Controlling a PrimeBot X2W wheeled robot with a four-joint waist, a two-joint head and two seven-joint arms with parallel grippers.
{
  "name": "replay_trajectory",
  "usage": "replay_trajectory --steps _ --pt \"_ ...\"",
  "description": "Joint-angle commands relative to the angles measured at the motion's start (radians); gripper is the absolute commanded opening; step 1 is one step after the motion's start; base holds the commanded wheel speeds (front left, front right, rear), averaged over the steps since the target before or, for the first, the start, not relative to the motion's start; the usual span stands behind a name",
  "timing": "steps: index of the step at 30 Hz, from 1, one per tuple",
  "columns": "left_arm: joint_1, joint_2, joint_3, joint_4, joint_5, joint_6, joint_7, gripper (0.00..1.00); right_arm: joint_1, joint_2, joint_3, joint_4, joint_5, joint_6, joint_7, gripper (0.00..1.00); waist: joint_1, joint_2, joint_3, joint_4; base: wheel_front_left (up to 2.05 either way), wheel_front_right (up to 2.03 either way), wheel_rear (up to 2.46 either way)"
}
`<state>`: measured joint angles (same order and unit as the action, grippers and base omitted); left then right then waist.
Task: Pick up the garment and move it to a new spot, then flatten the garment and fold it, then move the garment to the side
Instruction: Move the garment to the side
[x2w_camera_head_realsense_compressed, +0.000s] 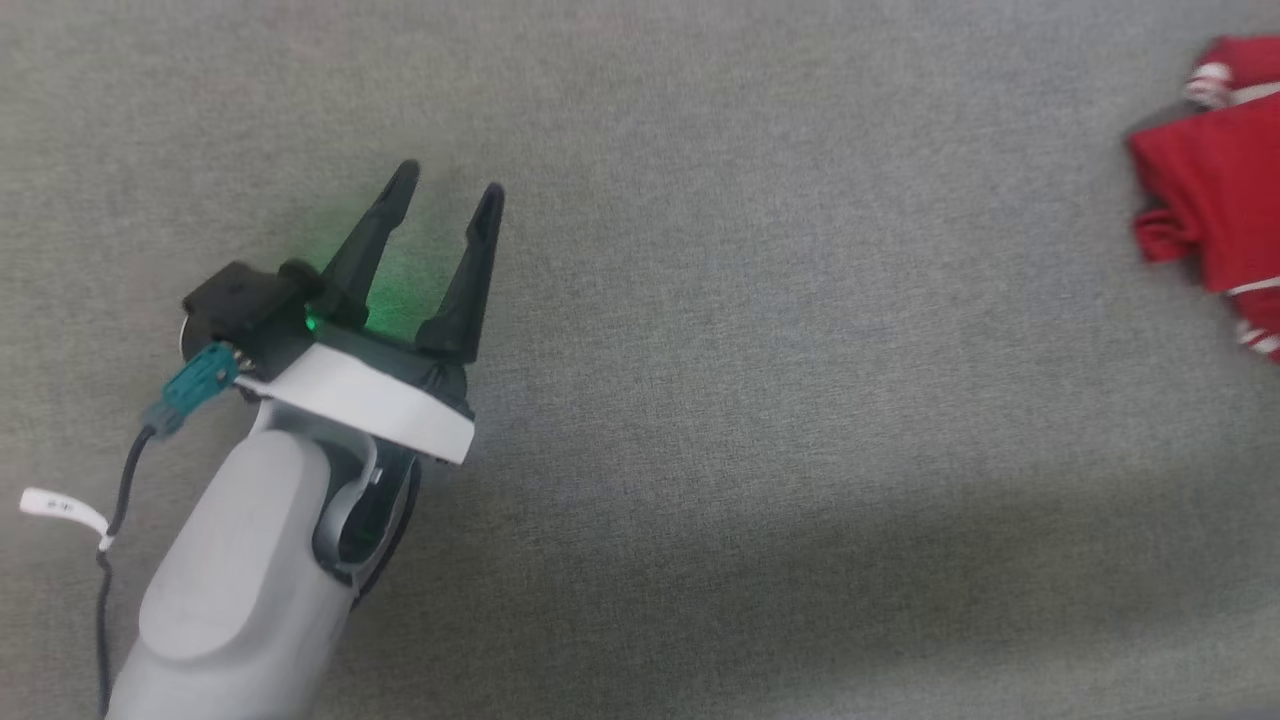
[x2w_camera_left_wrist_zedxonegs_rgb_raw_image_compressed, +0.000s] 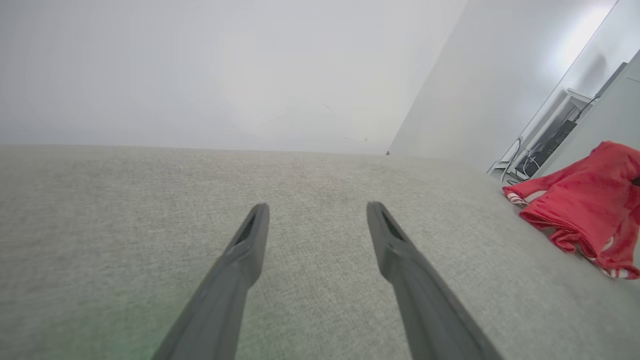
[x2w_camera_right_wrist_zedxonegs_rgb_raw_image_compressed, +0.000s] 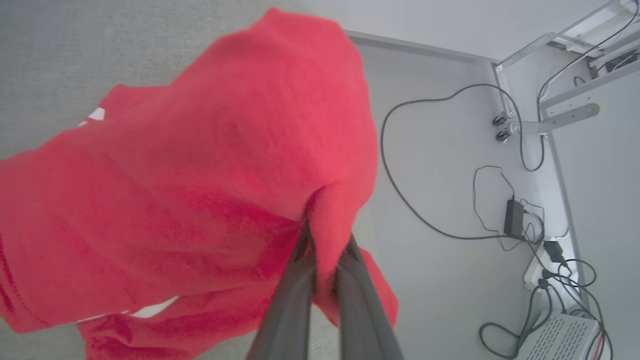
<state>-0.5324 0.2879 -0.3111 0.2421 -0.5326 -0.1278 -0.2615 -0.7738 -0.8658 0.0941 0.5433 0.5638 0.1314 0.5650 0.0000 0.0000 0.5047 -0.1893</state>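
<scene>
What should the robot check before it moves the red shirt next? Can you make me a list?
1. Right gripper pinching the garment: ok, shut on a fold.
2. Left gripper free to help: ok, open and holding nothing.
3. Gray surface has room for spreading: ok.
4. Garment lying flat: not ok, it is bunched up.
5. Grip firm enough for a lift: cannot tell.

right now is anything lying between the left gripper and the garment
Nothing visible. Bare grey cloth surface lies between the open left gripper and the garment at the head view's right edge. The right gripper has its jaws shut on a fold of it.
</scene>
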Motion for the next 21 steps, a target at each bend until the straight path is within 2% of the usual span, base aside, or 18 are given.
replay_trajectory --steps 1,5,14,15,17,18,19,21 --pt "-0.013 0.006 -0.003 0.002 0.005 -0.002 -0.005 1.00 -0.015 -0.003 0.003 0.008 -0.009 -0.001 -0.013 0.00 0.0000 0.0000 0.015 -0.002 0.00 0.00 0.00" --pt "-0.049 0.009 -0.029 0.009 -0.006 -0.002 -0.004 1.00 -0.042 -0.009 0.027 0.096 -0.058 -0.002 -0.088 0.00 0.0000 0.0000 0.043 0.003 0.00 0.00 0.00" --pt "-0.076 0.021 -0.055 0.022 -0.048 -0.001 -0.004 1.00 -0.113 0.049 0.063 0.280 -0.098 -0.002 -0.206 0.00 0.0000 0.0000 0.064 0.027 0.00 0.00 0.00" --pt "-0.075 0.024 -0.055 0.022 -0.053 -0.001 -0.004 1.00 -0.121 0.053 0.068 0.295 -0.099 -0.002 -0.214 0.09 0.0000 0.0000 0.063 0.028 0.00 0.00 0.00" --pt "-0.073 0.032 -0.047 0.021 -0.058 -0.001 -0.004 1.00 -0.138 0.061 0.075 0.327 -0.102 -0.002 -0.226 0.35 0.0000 0.0000 0.062 0.029 0.00 0.00 0.00" --pt "-0.069 0.033 -0.042 0.019 -0.063 -0.001 -0.004 1.00 -0.147 0.066 0.076 0.340 -0.102 -0.002 -0.231 0.62 0.0000 0.0000 0.060 0.028 0.00 0.00 0.00" --pt "-0.065 0.034 -0.035 0.016 -0.065 -0.001 -0.004 1.00 -0.159 0.068 0.078 0.351 -0.104 -0.002 -0.238 0.96 0.0000 0.0000 0.059 0.026 0.00 0.00 0.00" --pt "-0.059 0.039 -0.027 0.012 -0.069 -0.001 -0.004 1.00 -0.176 0.072 0.081 0.373 -0.104 -0.002 -0.250 1.00 0.0000 0.0000 0.053 0.022 0.00 0.00 0.00"
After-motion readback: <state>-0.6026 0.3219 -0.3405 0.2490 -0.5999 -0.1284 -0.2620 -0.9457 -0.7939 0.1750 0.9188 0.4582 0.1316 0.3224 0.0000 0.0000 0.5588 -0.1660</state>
